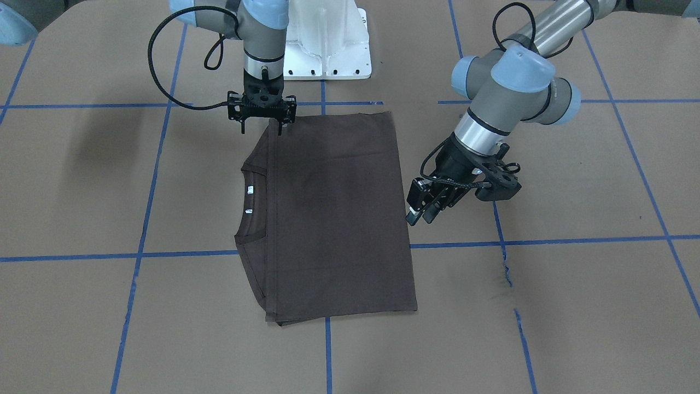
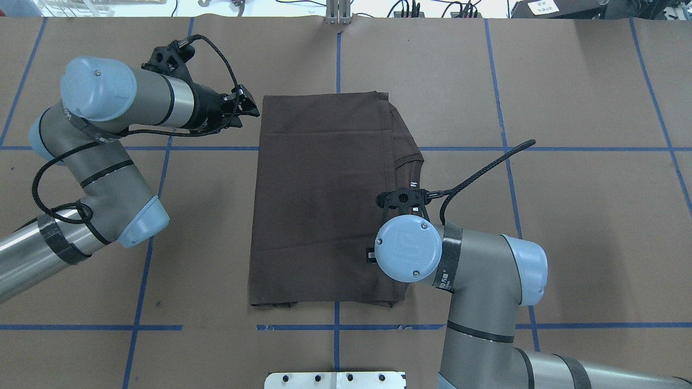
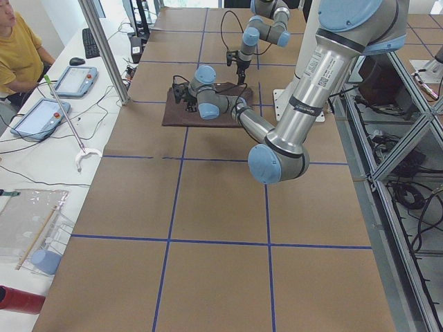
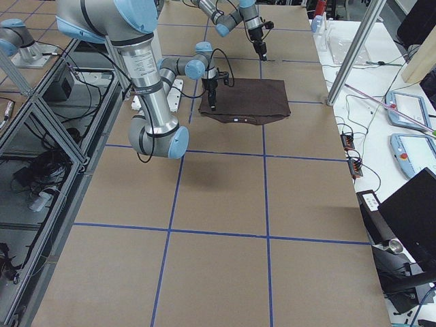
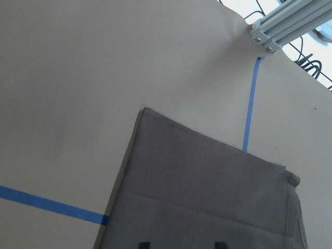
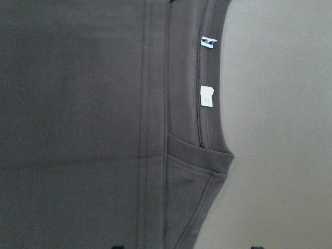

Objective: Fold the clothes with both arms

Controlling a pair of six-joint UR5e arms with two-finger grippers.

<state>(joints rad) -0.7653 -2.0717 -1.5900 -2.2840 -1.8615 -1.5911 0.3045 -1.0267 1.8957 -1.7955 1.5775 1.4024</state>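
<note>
We have one shirt [image 1: 339,213], folded to a rectangle and flat on the table [image 1: 574,180]. Our right gripper [image 1: 261,130] hangs spread and empty over the corner beneath it, on the collar [image 6: 204,67] side. Our left gripper [image 1: 420,218], also spread and empty, points down just outside the opposite edge. We judge both are placed to take edges for another fold. We count two arms, two grippers and two white labels [image 6: 206,96].
</note>
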